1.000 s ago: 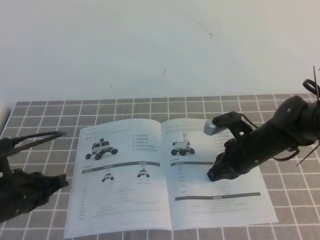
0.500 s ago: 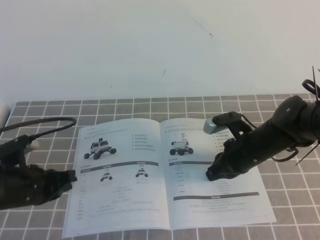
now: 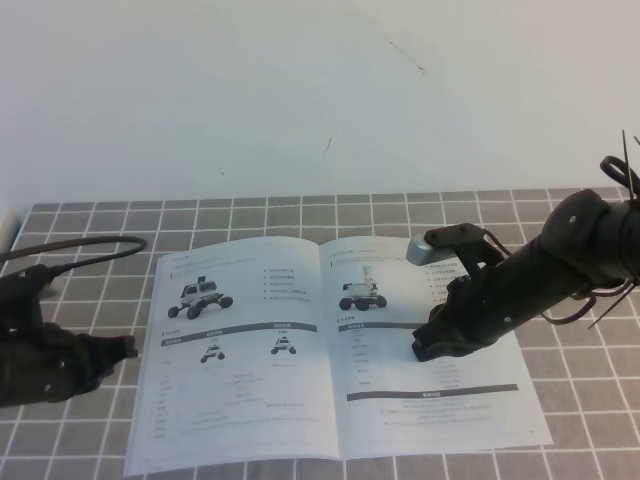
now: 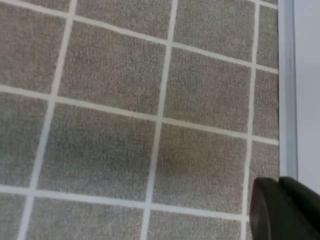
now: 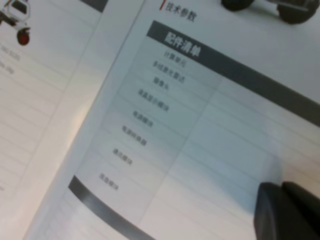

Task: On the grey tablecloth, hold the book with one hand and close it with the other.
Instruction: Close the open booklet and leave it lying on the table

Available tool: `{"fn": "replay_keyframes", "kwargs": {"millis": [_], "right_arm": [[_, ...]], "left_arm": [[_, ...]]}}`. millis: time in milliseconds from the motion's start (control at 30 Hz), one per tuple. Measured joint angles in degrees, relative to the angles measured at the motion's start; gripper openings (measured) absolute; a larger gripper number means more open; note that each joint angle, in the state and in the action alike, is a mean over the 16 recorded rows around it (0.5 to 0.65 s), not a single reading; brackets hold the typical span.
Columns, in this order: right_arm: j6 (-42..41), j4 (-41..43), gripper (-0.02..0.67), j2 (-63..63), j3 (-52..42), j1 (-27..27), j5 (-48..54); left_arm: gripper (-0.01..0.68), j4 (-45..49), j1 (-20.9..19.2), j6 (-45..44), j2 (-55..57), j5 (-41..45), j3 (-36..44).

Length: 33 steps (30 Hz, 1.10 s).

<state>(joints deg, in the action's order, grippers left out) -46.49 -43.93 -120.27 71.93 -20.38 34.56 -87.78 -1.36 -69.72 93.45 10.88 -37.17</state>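
While one book point(image 3: 330, 345) lies open, two tools' point(image 3: 425, 348) states cannot be told.

Grey tablecloth point(image 4: 110, 125): woven cloth, matt, fuzzy nap, thin pale grid lines.
Book point(image 3: 250, 350): white paper, smooth, glossy sheen on pages in right wrist view point(image 5: 210, 130), soft reflections across printed tables.
Right hand point(image 3: 422, 350): black, matt plastic look; silver-grey part point(image 3: 420, 252) above it smooth, faint metallic shine.
Left hand point(image 3: 125, 347): black, matt, dull finish; cable point(image 3: 80, 248) black, smooth rubbery look.
Wall point(image 3: 300, 90) behind: white, matt, few small marks.
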Motion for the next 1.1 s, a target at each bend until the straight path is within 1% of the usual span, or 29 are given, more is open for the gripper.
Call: {"fn": "replay_keyframes", "kwargs": {"millis": [267,700,1100], "right_arm": [[0.2,0.0,-0.003,-0.1,0.0,0.0,0.1],[0.2,0.0,-0.003,-1.0,0.4,0.1,1.4],[0.2,0.0,-0.003,-1.3,0.6,0.2,1.9]], "left_arm": [[-0.003,0.3,0.8,-0.1,2.5,0.3,-1.1],[-0.003,1.4,4.7,-0.8,4.1,-2.8,-1.6],[-0.003,1.2,5.8,-1.2,4.7,-0.6,-1.8]]}}
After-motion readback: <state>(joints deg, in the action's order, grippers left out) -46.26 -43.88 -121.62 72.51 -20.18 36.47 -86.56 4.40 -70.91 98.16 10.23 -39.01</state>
